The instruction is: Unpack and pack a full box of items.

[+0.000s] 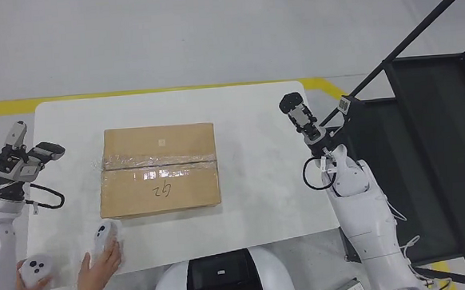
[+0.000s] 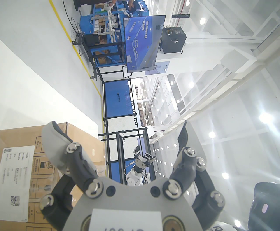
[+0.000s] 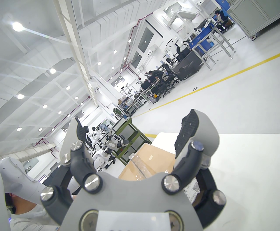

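A closed cardboard box (image 1: 159, 169) sits in the middle of the white table (image 1: 247, 128), its top seam sealed with clear tape and a handwritten mark on the near flap. My left gripper (image 1: 32, 142) hovers off the table's left edge, level with the box, open and holding nothing. In the left wrist view the left gripper (image 2: 118, 133) shows spread fingers, with the labelled box side (image 2: 19, 153) beside one finger. My right gripper (image 1: 292, 104) hangs over the table's right part, apart from the box. The right gripper (image 3: 133, 126) is open and empty, with the box (image 3: 151, 159) beyond it.
A black metal rack (image 1: 432, 133) stands close to the table's right side. At the near-left corner a person's hand (image 1: 102, 269) rests on a white controller (image 1: 103, 235) lying on the table, and a second controller (image 1: 36, 269) is held over the corner.
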`<state>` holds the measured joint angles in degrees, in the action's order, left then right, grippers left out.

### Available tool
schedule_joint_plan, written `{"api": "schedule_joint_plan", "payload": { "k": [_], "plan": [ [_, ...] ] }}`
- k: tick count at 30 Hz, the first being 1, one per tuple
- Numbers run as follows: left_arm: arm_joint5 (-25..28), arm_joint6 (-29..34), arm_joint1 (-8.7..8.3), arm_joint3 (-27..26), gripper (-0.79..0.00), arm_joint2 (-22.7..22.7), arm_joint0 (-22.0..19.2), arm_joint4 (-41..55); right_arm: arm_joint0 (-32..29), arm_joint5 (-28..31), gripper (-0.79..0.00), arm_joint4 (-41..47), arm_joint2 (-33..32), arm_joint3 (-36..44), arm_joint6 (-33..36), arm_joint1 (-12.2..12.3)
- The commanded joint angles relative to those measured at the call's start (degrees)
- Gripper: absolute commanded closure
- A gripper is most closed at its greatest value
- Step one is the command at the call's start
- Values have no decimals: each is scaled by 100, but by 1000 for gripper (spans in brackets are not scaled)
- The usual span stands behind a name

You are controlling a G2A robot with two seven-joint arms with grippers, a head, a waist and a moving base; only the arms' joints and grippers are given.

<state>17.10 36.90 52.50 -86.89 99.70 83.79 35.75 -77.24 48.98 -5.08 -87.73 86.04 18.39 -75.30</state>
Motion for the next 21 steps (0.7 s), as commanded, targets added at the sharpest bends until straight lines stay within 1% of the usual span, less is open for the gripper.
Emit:
{"api": "schedule_joint_plan", "payload": {
  "k": [1,21],
  "plan": [
    [0,0,0,0,-785,0,0,0,0,0,-785,0,0,0,0,0],
    [0,0,0,0,-785,0,0,0,0,0,-784,0,0,0,0,0]
  ]
}}
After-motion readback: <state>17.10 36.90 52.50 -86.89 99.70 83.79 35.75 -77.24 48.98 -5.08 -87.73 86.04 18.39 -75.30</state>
